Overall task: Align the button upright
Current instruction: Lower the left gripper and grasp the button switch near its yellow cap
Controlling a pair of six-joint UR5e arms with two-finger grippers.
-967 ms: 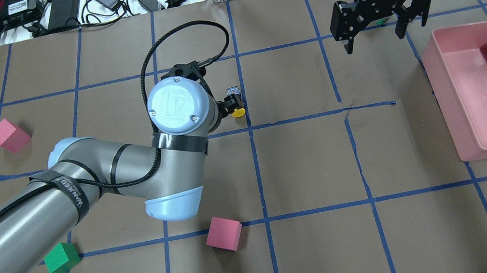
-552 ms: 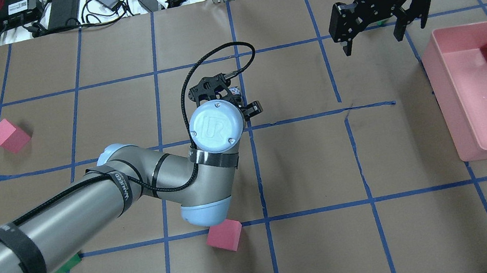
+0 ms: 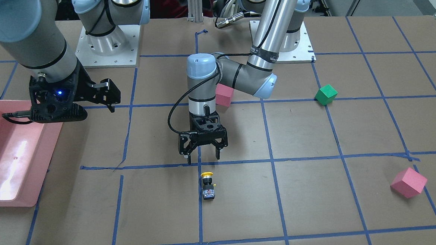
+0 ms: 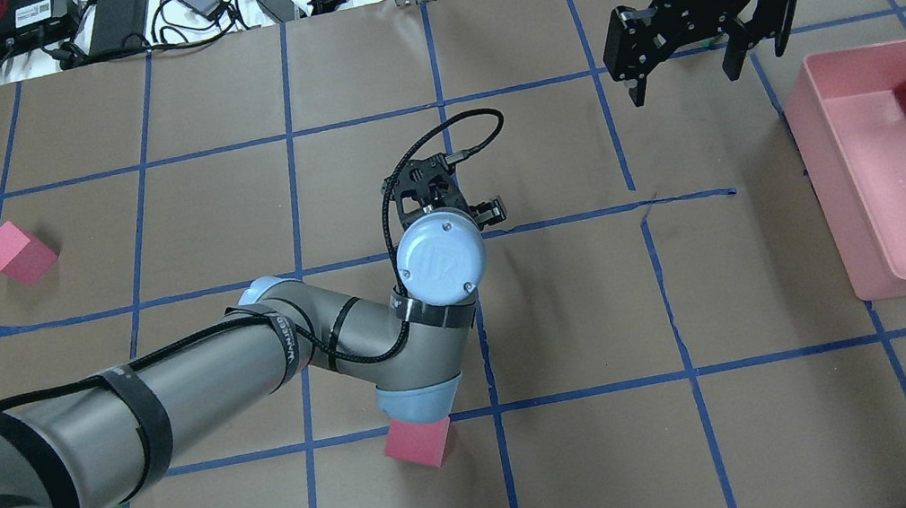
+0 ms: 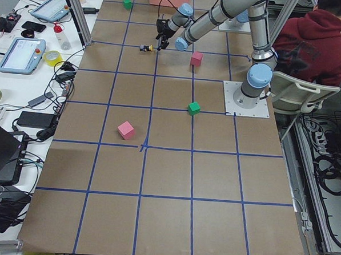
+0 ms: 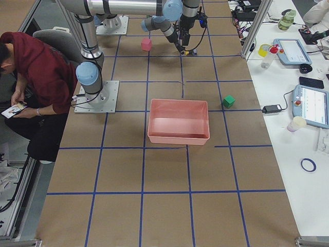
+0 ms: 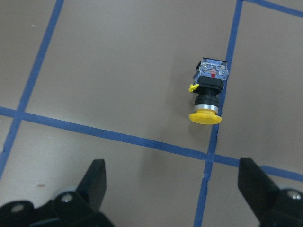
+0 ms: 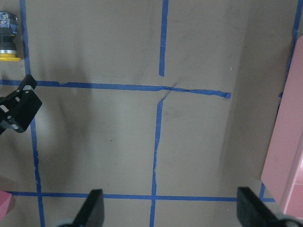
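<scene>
Brown paper covers the counter (image 3: 319, 206), gridded with blue tape lines (image 3: 298, 159), and the button (image 3: 207, 184) lies on its side along one of those lines, near the middle of the counter. Its yellow cap points toward my base and its blocky end points away. My left claw (image 3: 203, 159) hangs over the counter just short of the cap, not touching it, fingers spread wide with nothing between them. My right claw (image 4: 683, 86) hovers well apart from the button, near the pink bin (image 4: 836, 202), likewise spread and empty. A pink foam cube (image 3: 224, 94) sits by my left elbow, and a green foam cube (image 3: 326, 94) lies farther out on my left.
</scene>
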